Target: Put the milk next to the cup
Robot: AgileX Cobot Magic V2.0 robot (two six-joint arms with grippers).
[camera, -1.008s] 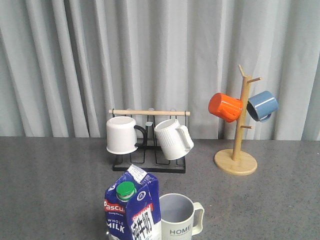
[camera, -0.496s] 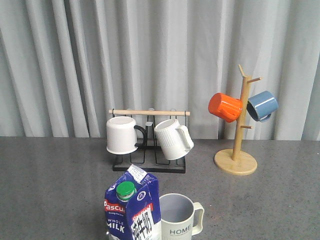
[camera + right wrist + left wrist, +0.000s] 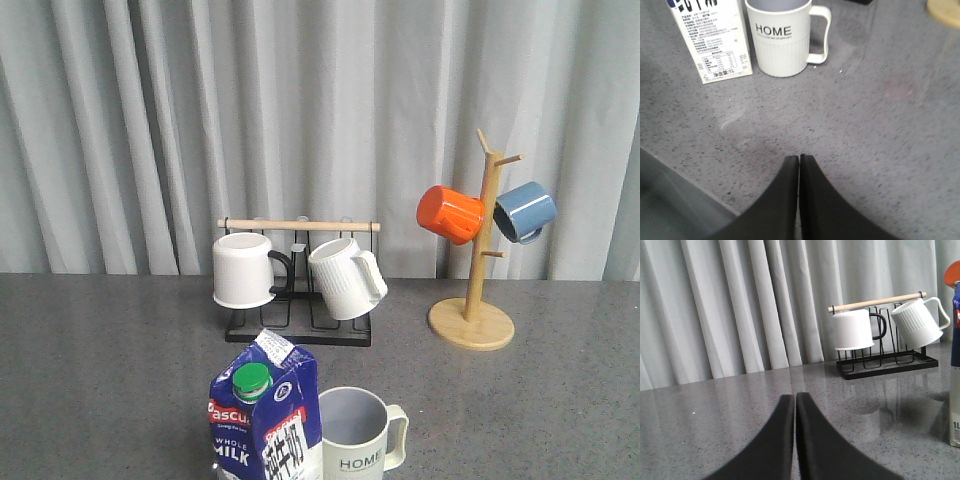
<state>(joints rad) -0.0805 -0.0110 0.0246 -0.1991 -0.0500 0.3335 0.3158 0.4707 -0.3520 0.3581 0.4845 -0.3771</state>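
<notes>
I see a grey speckled tabletop (image 3: 100, 350). At 12 o'clock, a black wire rack (image 3: 300, 325) holds a plain white mug (image 3: 243, 270) and ribbed white mug (image 3: 345, 278). At 2 o'clock, a wooden mug tree (image 3: 478, 270) carries an orange mug (image 3: 450, 214) and blue mug (image 3: 524, 211). Grey curtains (image 3: 150, 130) behind.

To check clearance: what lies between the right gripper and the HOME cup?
Only bare grey tabletop lies between the right gripper and the HOME cup, per the right wrist view.

A: blue-and-white gable-top milk carton (image 3: 265, 420) has a green cap and red label.
B: yep, and the cream-grey "HOME" mug (image 3: 358, 440) is grey-blue inside, on a speckled grey table (image 3: 100, 360).
</notes>
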